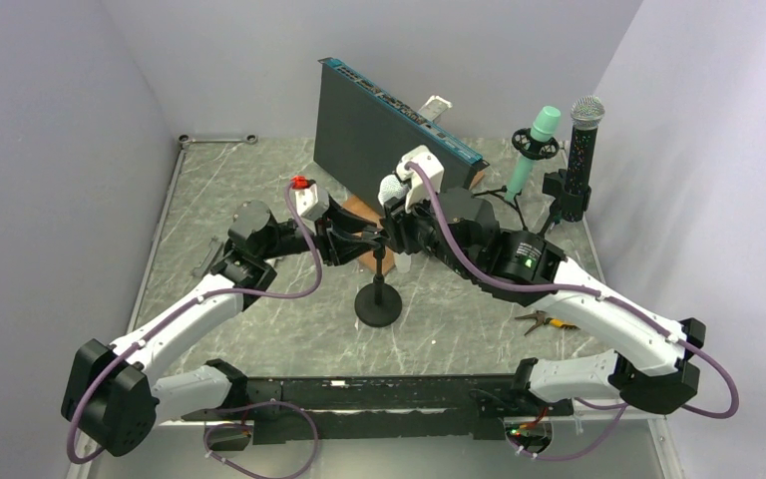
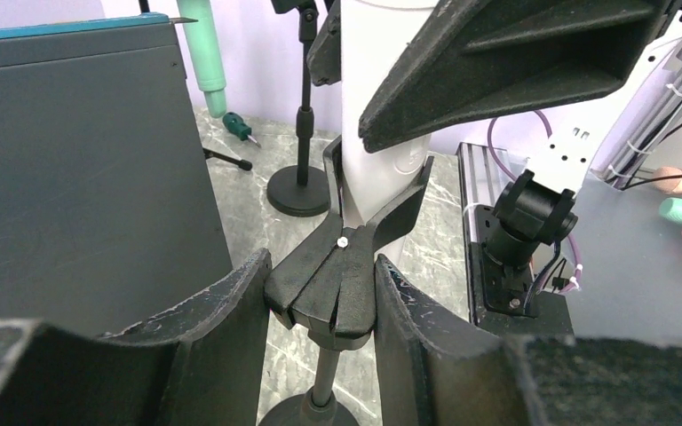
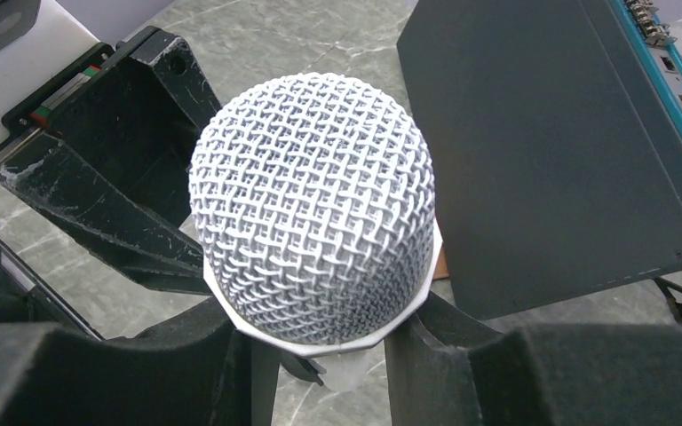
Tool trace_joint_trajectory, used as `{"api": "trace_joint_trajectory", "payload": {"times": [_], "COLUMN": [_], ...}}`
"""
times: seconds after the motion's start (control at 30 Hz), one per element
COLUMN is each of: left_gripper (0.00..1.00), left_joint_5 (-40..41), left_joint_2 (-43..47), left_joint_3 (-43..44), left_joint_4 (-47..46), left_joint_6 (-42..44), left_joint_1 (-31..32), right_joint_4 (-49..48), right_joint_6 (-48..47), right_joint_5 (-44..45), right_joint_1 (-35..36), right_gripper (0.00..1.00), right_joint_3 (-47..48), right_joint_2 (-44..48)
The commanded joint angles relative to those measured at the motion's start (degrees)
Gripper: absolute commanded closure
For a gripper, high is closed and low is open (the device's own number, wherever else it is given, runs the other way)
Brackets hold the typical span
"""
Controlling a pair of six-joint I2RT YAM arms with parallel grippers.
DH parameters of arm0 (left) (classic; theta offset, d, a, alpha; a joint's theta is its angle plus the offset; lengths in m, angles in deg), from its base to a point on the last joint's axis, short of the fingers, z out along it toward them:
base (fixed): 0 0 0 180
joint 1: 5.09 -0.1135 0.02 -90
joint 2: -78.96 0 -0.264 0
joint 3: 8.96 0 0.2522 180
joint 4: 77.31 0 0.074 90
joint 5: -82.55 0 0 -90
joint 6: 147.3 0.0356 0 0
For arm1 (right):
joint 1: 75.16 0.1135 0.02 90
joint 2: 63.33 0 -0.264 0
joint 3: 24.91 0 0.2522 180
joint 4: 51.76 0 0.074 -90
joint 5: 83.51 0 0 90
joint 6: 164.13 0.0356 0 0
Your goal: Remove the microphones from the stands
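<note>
Left gripper (image 2: 320,271) clamps clip (image 2: 337,284) between its fingers; right gripper (image 3: 320,351) likewise grips microphone (image 3: 311,195). Off-axis pull may tip stand (image 1: 378,307).

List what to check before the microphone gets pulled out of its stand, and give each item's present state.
1. Left gripper braces the clip: ok, its fingers press on both sides.
2. Right gripper sits around the microphone below its mesh head: ok.
3. Right grip is firm: cannot tell, the head hides the pads.
4. Microphone is free of the clip: not ok, its body sits in the fork.
5. Stand base lies flat on the table: ok.
6. Clearance to the dark box: cannot tell, it stands close by.
</note>
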Motion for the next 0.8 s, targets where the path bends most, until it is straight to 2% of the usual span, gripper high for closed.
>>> {"api": "trace_joint_trajectory", "payload": {"times": [0.0,0.3,0.5,0.53,0.57,0.6,0.67,0.73,0.77], "left_gripper": [1.00,1.00,1.00,0.93,0.75,0.61,0.47,0.13,0.06], "left_joint_5": [2.12,4.59,7.10,7.78,8.58,9.37,10.05,10.46,10.51], "left_joint_2": [0.69,1.44,1.27,0.94,0.73,0.58,1.07,2.51,3.43], "left_joint_3": [0.57,-0.52,1.06,2.58,3.81,4.80,5.88,5.86,5.68], "left_joint_4": [3.75,3.59,8.19,10.03,12.18,13.77,15.65,15.73,15.38], "left_joint_6": [1.63,1.26,1.42,1.31,0.87,0.14,-1.02,-1.76,-2.14], "left_joint_1": [-0.10,-0.09,-0.10,-0.15,-0.15,-0.14,-0.05,0.11,0.20], "right_joint_4": [-3.39,-7.98,-10.13,-9.29,-8.16,-6.72,-3.59,-1.57,-0.76], "right_joint_6": [-2.50,-5.49,-5.23,-4.87,-4.41,-3.89,-1.33,1.26,2.34], "right_joint_5": [3.40,5.37,5.05,5.55,6.23,6.77,6.77,3.95,1.97], "right_joint_1": [0.27,0.29,0.29,0.31,0.28,0.30,0.28,0.25,0.23], "right_gripper": [1.00,1.00,1.00,1.00,1.00,1.00,1.00,1.00,1.00], "right_joint_3": [0.29,-8.46,-11.07,-10.93,-10.79,-10.55,-9.45,-8.76,-8.62], "right_joint_2": [4.72,15.73,20.91,20.90,20.72,20.48,19.98,20.39,20.63]}}
